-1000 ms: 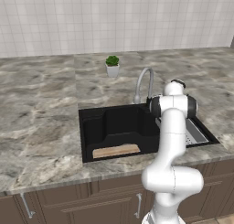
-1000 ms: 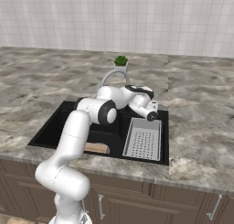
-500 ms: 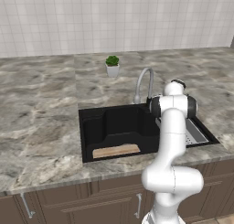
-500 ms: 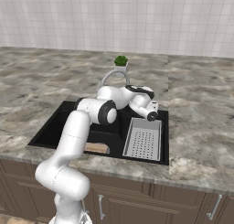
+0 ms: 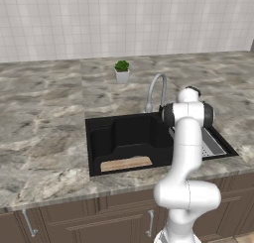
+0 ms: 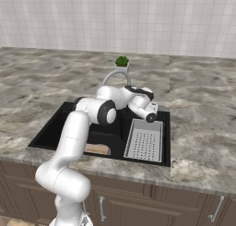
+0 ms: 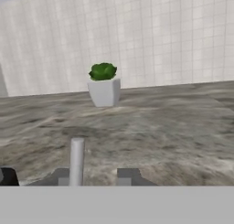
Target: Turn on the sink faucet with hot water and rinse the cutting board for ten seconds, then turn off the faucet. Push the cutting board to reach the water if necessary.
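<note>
One black sink (image 5: 124, 133) sits sunk in the marble table (image 5: 44, 138) in the left base view, near its front edge. The cutting board (image 5: 126, 163) lies flat on the basin floor against the front wall. The faucet (image 5: 156, 91) arches over the rear rim, and a potted plant (image 5: 121, 71) stands behind it toward the tiled wall.

From the right base view, the hand (image 6: 152, 114) hovers over the sink's rear right corner, above the perforated drainer tray (image 6: 145, 140).

Looking along the hand, a grey upright rod (image 7: 76, 161) stands between its tips; whether they clamp it I cannot tell.
</note>
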